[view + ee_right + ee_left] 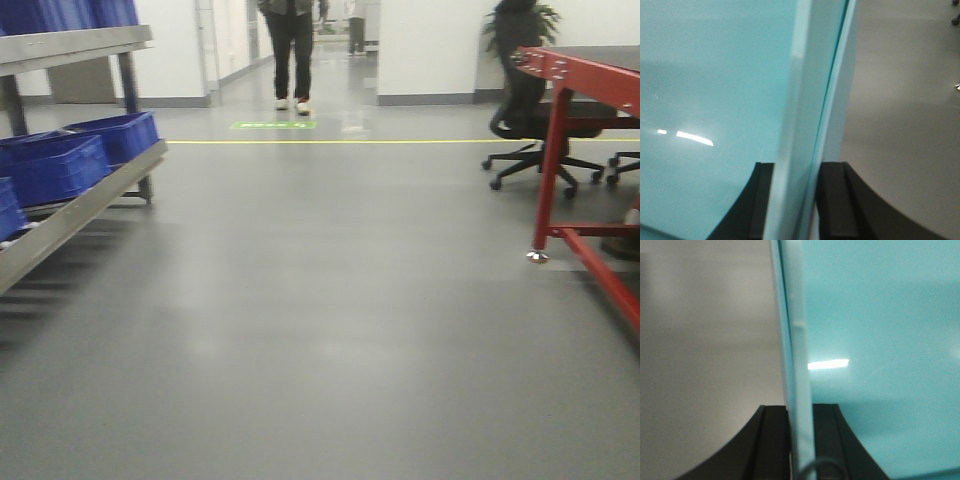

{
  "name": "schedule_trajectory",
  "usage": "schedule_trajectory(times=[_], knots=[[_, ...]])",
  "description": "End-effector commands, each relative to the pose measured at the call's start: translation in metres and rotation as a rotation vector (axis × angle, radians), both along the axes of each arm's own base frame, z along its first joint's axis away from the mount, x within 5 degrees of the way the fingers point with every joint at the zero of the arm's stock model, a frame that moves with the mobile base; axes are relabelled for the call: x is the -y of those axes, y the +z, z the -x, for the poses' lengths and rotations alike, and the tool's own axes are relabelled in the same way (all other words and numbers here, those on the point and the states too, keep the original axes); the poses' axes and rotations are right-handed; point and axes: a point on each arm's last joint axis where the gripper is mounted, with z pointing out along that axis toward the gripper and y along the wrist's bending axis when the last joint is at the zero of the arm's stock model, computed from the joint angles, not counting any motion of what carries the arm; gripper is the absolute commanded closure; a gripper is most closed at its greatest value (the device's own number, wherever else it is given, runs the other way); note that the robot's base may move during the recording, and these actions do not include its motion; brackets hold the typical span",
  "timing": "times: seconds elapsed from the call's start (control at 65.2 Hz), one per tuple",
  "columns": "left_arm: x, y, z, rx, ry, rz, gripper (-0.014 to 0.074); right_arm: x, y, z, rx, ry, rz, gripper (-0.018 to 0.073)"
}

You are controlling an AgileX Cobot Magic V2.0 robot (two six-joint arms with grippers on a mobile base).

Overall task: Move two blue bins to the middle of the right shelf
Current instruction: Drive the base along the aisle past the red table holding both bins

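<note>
In the left wrist view my left gripper [799,412] is shut on the thin upright wall [792,315] of a light blue bin [880,315], one black finger [771,440] on each side of it. In the right wrist view my right gripper [795,170] is shut on the opposite wall [812,75] of a light blue bin [715,75], whose inside fills the left of the frame. Grey floor shows beyond each wall. The front view shows neither the held bin nor the grippers. Dark blue bins [55,165] sit on a shelf rack [90,195] at the left.
More blue bins [70,12] stand on the rack's upper shelf. A red metal table frame [585,75] is at the right, with a black office chair [535,125] behind it. A person [290,50] stands in the corridor beyond a yellow floor line [330,141].
</note>
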Motion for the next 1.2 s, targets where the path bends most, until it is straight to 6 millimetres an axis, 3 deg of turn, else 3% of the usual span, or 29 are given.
schedule_trajectory(times=[0.0,1.181], knots=[[0.0036,0.0187,0.0056,0.116,-0.024,0.060,0.0707,-0.0019,0.0177,0.0069,0.091,0.019,-0.072,0.0712],[0.0036,0.0187,0.0056,0.116,-0.024,0.060,0.0707,-0.0019,0.0177,0.0069,0.091,0.019,-0.072,0.0712]])
